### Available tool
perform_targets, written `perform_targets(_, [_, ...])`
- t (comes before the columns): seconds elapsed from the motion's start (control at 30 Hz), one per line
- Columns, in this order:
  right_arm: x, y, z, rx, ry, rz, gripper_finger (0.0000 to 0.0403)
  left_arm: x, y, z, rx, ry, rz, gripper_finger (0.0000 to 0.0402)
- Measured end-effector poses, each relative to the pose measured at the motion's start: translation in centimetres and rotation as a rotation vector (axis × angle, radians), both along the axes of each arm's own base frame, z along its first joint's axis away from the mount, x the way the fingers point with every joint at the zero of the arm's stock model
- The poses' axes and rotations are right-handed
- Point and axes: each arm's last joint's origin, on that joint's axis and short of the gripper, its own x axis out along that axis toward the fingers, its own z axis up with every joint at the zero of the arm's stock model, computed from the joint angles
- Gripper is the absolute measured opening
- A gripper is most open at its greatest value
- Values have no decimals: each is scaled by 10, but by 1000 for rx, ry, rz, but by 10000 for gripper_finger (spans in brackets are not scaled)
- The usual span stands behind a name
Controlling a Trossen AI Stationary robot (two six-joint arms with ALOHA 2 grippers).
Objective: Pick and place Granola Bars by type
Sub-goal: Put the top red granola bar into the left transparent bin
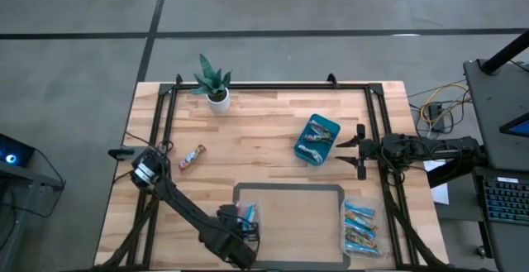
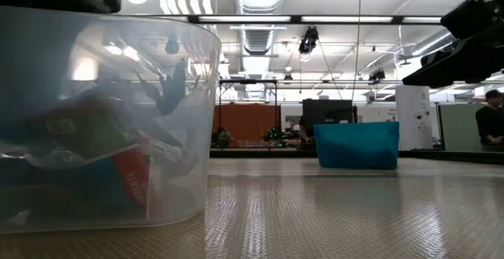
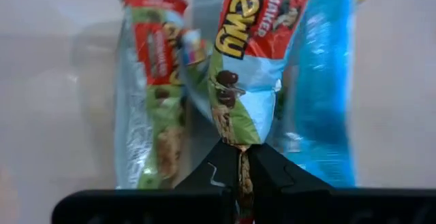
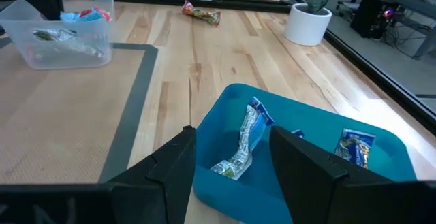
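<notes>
I see a red-and-green bar (image 3: 246,54) pinched by its end in my left gripper (image 3: 240,173), over the clear tub (image 1: 248,219) at the table's near edge. My right gripper (image 4: 231,159) hovers spread beside the teal bin (image 4: 381,157), with silvery bars (image 4: 242,146) inside.

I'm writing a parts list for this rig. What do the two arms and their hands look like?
Both arms are dark, nearly black, built of jointed segments. The left arm has a round silver-faced joint near its base. The right arm is all black. The right hand has two flat, angular black fingers; the left hand has the same dark wedge-shaped fingers.
</notes>
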Motion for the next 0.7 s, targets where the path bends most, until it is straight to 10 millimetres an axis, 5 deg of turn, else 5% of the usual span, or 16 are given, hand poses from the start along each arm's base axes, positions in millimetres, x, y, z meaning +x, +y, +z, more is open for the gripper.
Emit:
perform_targets(0.3, [0,0,0,0,0,-1,176,-1,2,-4,-8,28,-20,6])
perform_targets(0.7, [0,0,0,0,1,-1,176,-1,3,-3,-4,42,-51,76])
